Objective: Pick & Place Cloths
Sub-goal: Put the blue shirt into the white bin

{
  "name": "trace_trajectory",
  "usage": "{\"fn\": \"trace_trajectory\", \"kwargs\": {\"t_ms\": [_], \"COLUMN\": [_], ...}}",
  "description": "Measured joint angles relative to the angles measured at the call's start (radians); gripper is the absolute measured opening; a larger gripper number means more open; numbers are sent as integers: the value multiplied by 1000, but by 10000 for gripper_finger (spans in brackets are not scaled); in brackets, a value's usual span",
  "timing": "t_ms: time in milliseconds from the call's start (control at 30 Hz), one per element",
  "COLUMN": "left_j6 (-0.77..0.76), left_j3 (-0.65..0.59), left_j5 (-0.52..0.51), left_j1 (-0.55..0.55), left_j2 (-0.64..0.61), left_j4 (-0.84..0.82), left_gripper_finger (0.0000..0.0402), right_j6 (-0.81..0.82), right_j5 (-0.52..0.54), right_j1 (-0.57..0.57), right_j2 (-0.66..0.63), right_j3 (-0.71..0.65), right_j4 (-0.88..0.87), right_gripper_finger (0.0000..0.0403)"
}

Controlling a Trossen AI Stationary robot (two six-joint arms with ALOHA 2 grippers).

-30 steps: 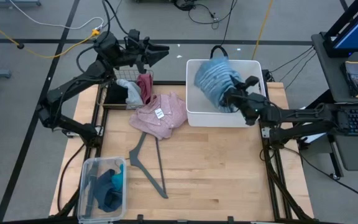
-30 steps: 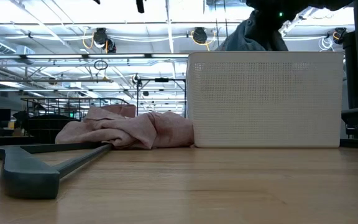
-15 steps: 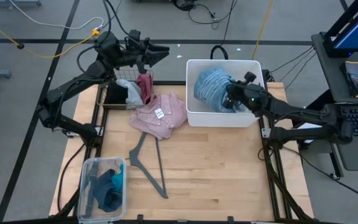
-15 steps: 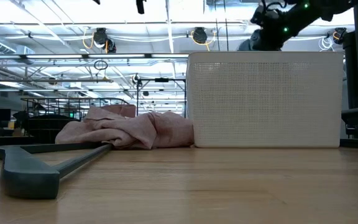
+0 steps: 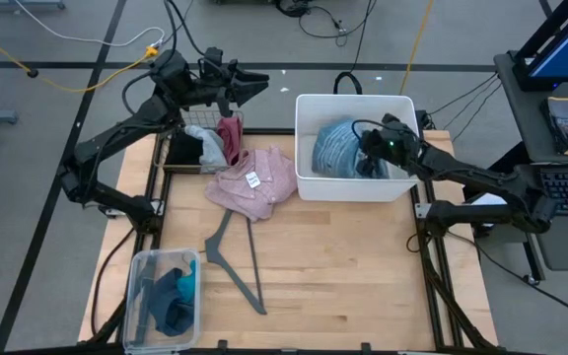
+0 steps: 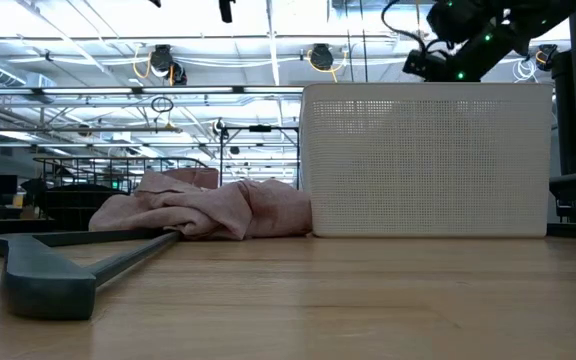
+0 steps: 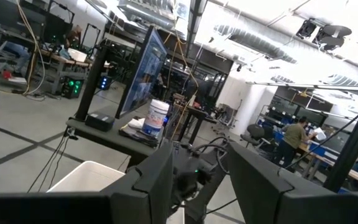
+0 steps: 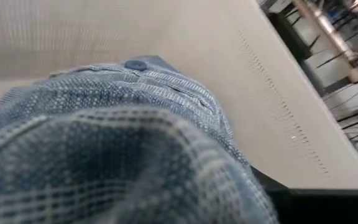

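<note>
Now the right gripper is down inside the white bin at the table's far right, clenched on the blue striped shirt. The right wrist view is filled with that fabric against the bin wall, so the cloth sits low in the bin.

Step in hand, as I judge it: setting the shirt down. To do it well, let the bundle rest on the bin floor before the jaws part, then lift straight up so no fold snags a finger and gets dragged over the rim. Any sleeve hanging over the edge should be checked from above.

The left gripper waits high beyond the far left edge, above the wire basket. Its fingers stand apart with nothing between them.

Counts:
- pink shirt: one, with white tag, on the table left of the bin, just beside it.
- Cloths in the wire basket: at least three, maroon, grey, black.
- Clear tub, near left: dark blue and teal pieces; count unclear.
- Hanger: one, grey, near the table's middle.
- Bins: one white.
</note>
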Motion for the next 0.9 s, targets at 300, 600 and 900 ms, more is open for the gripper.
{"fn": "trace_trajectory", "kwargs": {"t_ms": [300,600,900], "left_j6": [2,3,2], "left_j3": [0,0,0], "left_j5": [0,0,0], "left_j1": [0,0,0], "left_j2": [0,0,0], "left_j4": [-1,-1,-1], "left_gripper_finger": [154,154,154], "right_j6": [86,189,197], "right_j5": [-44,11,5], "right_j1": [-38,-37,-34], "right_j2": [34,34,34], "right_j3": [0,0,0], "right_j4": [-22,-66,-99], "right_gripper_finger": [14,36,109]}}
